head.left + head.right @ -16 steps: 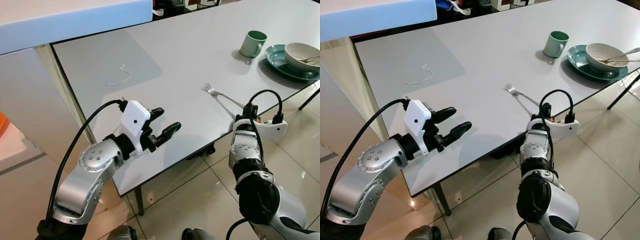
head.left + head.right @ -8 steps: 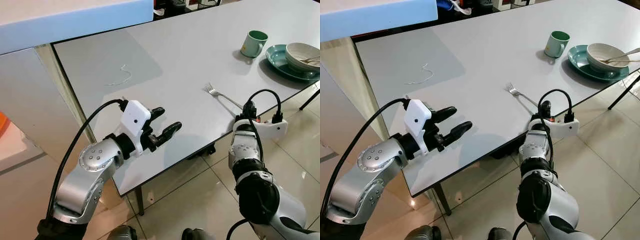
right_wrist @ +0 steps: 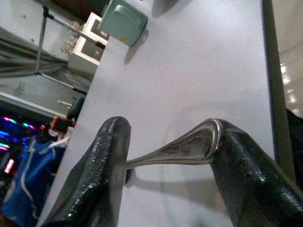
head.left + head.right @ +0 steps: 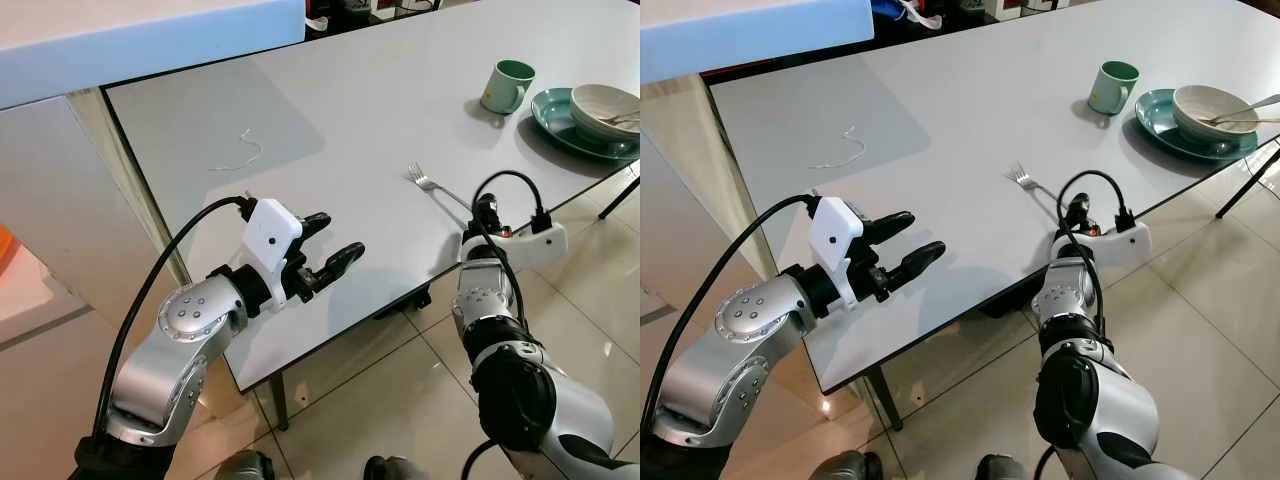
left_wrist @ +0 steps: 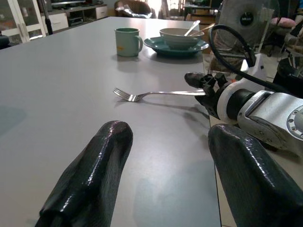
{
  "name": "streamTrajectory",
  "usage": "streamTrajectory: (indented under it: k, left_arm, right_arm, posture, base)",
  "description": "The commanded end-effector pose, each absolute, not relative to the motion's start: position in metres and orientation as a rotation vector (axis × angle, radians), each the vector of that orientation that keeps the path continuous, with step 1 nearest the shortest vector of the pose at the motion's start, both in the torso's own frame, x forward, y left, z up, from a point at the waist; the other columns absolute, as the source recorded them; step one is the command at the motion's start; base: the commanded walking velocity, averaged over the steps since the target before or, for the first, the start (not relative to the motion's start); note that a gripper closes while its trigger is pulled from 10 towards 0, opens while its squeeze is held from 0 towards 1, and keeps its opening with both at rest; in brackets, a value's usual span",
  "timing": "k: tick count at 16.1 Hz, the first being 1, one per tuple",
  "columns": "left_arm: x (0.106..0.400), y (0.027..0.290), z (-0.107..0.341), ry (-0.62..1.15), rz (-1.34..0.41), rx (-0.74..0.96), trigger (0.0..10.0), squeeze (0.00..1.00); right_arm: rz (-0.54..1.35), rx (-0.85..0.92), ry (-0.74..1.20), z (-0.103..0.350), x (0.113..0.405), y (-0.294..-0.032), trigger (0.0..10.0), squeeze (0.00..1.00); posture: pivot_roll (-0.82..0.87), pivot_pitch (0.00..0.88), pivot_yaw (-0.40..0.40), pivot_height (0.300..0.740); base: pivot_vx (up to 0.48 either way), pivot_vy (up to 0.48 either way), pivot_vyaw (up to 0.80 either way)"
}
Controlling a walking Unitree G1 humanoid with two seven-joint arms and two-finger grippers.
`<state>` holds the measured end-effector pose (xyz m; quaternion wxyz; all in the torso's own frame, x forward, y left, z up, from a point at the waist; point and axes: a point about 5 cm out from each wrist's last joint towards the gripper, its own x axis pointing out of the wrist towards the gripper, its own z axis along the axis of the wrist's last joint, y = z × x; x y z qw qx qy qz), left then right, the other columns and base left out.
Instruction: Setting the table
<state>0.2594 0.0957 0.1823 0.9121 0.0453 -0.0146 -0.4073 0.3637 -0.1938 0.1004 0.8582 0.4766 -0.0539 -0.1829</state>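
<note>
A silver fork (image 4: 440, 188) rests on the grey table (image 4: 350, 110) near its front edge, handle raised and tines pointing away from me. My right gripper (image 4: 480, 207) sits at that edge, open, with the fork's handle (image 3: 180, 150) running across the gap between its two fingers (image 3: 109, 161) and touching one of them. Further left, my left gripper (image 4: 342, 234) hovers open and empty over the table's near corner. A green mug (image 4: 508, 87) stands at the far right beside a teal plate (image 4: 548, 116) carrying a white bowl (image 4: 603, 106) with utensils in it.
A thin white string (image 4: 243, 152) lies on the table's left part. A pale blue counter (image 4: 120, 40) overhangs the far left corner. Tiled floor (image 4: 380, 400) lies below the table's front edge, and a table leg (image 4: 281, 400) stands under the near corner.
My right gripper has slid left and forward along the table edge, so the fork's handle now lies between its fingers. The left arm and the fork have stayed put.
</note>
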Motion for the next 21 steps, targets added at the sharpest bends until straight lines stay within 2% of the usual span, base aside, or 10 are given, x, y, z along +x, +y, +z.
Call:
streamTrajectory:
  k: [1,3,4,5,6,11,16,19,21]
  left_arm:
    - [0.259,0.093,0.185,-0.045,-0.867,0.105,10.0,0.0]
    - [0.259,0.093,0.185,-0.047,-0.869,0.106,10.0,0.0]
    - [0.259,0.093,0.186,-0.048,-0.87,0.107,10.0,0.0]
    - [0.259,0.093,0.186,-0.048,-0.87,0.107,10.0,0.0]
    - [0.259,0.093,0.186,-0.048,-0.871,0.108,10.0,0.0]
    - [0.259,0.092,0.186,-0.051,-0.88,0.109,10.0,0.0]
    - [0.259,0.091,0.186,-0.054,-0.889,0.111,10.0,0.0]
    - [0.26,0.09,0.187,-0.06,-0.892,0.114,10.0,0.0]
    - [0.26,0.09,0.187,-0.062,-0.893,0.115,10.0,0.0]
  right_arm:
    - [-0.385,0.957,-0.078,0.101,0.366,-0.193,10.0,1.0]
    - [-0.397,0.878,-0.033,0.1,0.366,-0.194,10.0,1.0]
    - [-0.387,0.785,-0.014,0.102,0.367,-0.194,10.0,0.57]
    - [-0.372,0.748,-0.006,0.103,0.368,-0.193,10.0,0.2]
    - [-0.346,0.674,0.02,0.104,0.369,-0.191,10.0,0.0]
    - [-0.282,0.415,0.157,0.097,0.37,-0.182,10.0,0.0]
    - [-0.318,0.38,0.245,0.089,0.367,-0.184,10.0,0.0]
    - [-0.269,0.213,0.271,0.087,0.366,-0.186,10.0,0.0]
    - [-0.256,0.174,0.258,0.089,0.366,-0.187,10.0,0.0]
  posture:
    - [0.12,0.126,-0.023,0.74]
    - [0.12,0.124,-0.023,0.74]
    - [0.12,0.124,-0.023,0.74]
    - [0.12,0.124,-0.023,0.74]
    - [0.12,0.121,-0.024,0.74]
    - [0.12,0.111,-0.021,0.74]
    - [0.12,0.105,-0.018,0.74]
    - [0.12,0.103,-0.013,0.74]
    - [0.12,0.103,-0.013,0.74]
  base:
    - [0.0,0.0,0.0]
    - [0.0,0.0,0.0]
    - [0.0,0.0,0.0]
    - [0.0,0.0,0.0]
    - [0.0,0.0,0.0]
    - [0.0,0.0,0.0]
    - [0.0,0.0,0.0]
    - [0.0,0.0,0.0]
    - [0.0,0.0,0.0]
